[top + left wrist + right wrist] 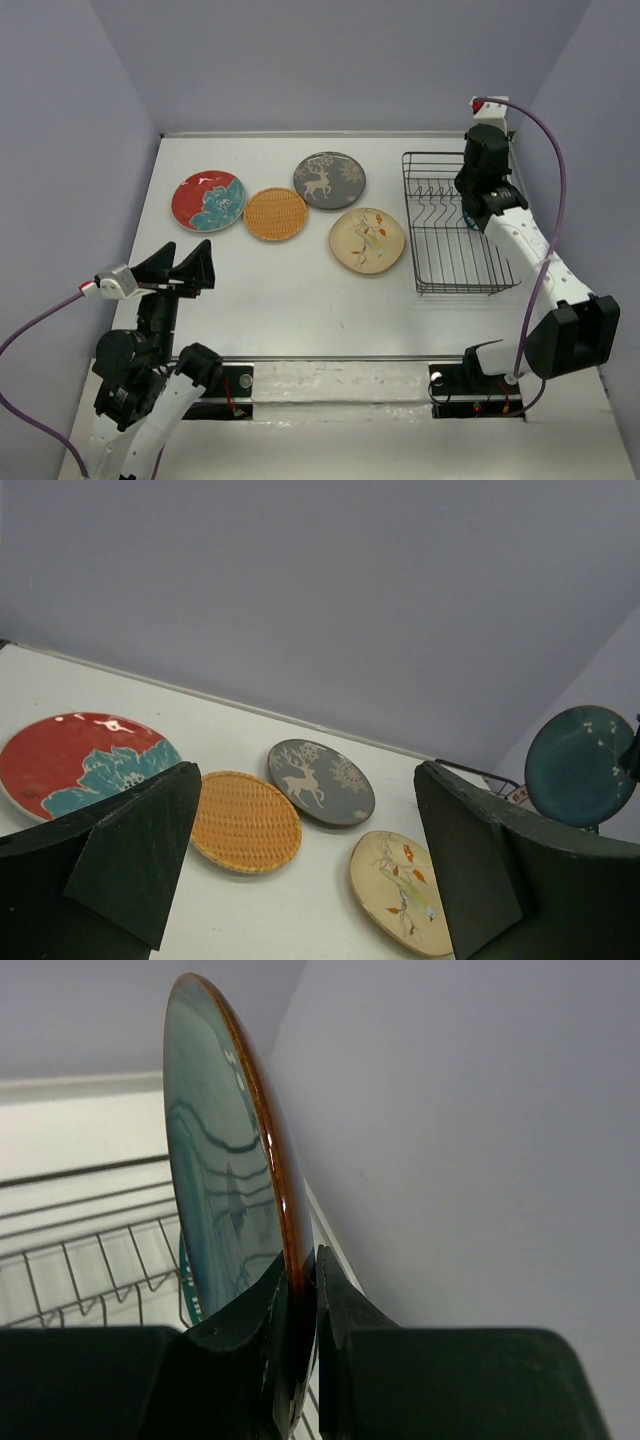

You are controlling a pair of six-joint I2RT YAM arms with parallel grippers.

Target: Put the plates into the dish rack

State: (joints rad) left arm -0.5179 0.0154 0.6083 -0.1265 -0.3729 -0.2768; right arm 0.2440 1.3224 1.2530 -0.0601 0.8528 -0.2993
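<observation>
The right claw (300,1285) pinches the dark teal plate (215,1160) upright by its rim, over the dish rack (445,255) beside the right wall (480,1160). The red plate (208,200), orange plate (275,214), grey plate (329,180) and cream plate (367,240) lie flat on open tabletop (300,300) left of it. The left claw (183,258) gapes wide, empty.

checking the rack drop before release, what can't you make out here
Right wrist view: the lower rim of the dark teal plate is behind the right claw, so its seating between prongs can't be told.
Top view: the right arm covers that plate at the dish rack.
Left wrist view: a left claw finger cuts off the red plate; the other hides most of the rack.
</observation>
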